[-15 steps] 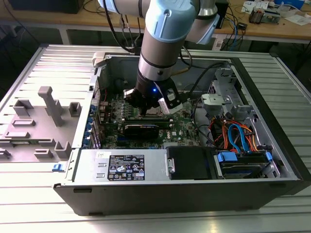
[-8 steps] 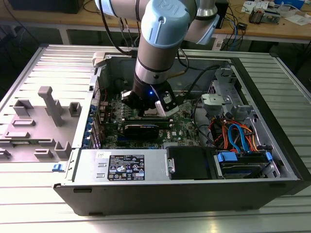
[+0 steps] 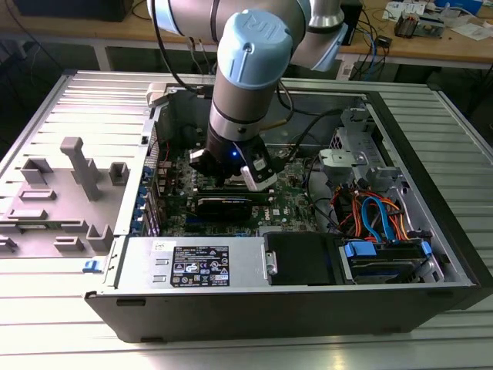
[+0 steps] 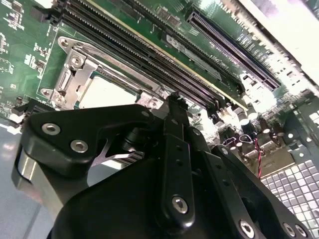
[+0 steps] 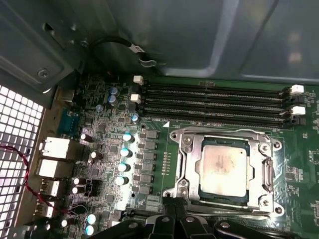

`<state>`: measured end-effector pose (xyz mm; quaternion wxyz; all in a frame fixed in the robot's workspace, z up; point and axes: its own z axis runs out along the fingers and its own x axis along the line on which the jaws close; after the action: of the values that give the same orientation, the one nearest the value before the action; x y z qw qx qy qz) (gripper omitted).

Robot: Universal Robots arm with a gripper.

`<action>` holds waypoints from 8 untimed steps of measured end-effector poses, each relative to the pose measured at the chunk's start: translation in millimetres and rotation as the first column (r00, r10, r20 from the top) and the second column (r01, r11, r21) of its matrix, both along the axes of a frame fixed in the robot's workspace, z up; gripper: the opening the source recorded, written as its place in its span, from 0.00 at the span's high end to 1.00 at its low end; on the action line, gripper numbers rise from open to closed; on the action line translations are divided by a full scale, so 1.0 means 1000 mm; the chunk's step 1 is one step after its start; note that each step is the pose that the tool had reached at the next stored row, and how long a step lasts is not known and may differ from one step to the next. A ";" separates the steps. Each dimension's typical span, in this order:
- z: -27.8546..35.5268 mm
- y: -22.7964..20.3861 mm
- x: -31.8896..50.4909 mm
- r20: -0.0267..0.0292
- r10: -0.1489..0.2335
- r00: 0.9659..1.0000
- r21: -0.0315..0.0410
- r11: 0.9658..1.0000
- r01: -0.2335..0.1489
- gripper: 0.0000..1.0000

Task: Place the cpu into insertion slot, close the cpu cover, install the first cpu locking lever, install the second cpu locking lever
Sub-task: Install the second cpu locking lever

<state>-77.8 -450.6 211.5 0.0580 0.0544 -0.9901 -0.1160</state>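
Cpu (image 5: 223, 168) seated in insertion slot (image 5: 215, 195), cpu cover (image 5: 192, 164) down around it. Gripper (image 5: 175, 205) at slot's 6 o'clock edge; fingers shut, empty. No legible print noted.

From the exterior view the arm (image 3: 246, 85) blocks the mid board, so socket & chip can't be made out there. In the second wrist view the gripper (image 4: 172, 107) body hides most of the cpu (image 4: 107, 92) and the near side of the cover (image 4: 75, 69); fingers shut. In the first wrist view the gripper's cut off at frame edge, and the levers can't be told apart w/ the frame.
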 end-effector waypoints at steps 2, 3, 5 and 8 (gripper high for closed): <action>-0.0023 0.0003 -0.0001 0.000 0.000 1.000 0.005 1.000 0.000 0.89; -0.0035 0.0004 -0.0002 0.000 0.000 1.000 0.008 1.000 0.000 0.89; -0.0066 0.0006 -0.0003 0.000 0.001 1.000 0.012 1.000 -0.001 0.89; -0.0097 0.0008 -0.0005 0.000 0.001 1.000 0.018 1.000 -0.001 0.89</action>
<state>-78.3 -449.7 201.9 0.0576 0.0556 -0.9889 -0.1250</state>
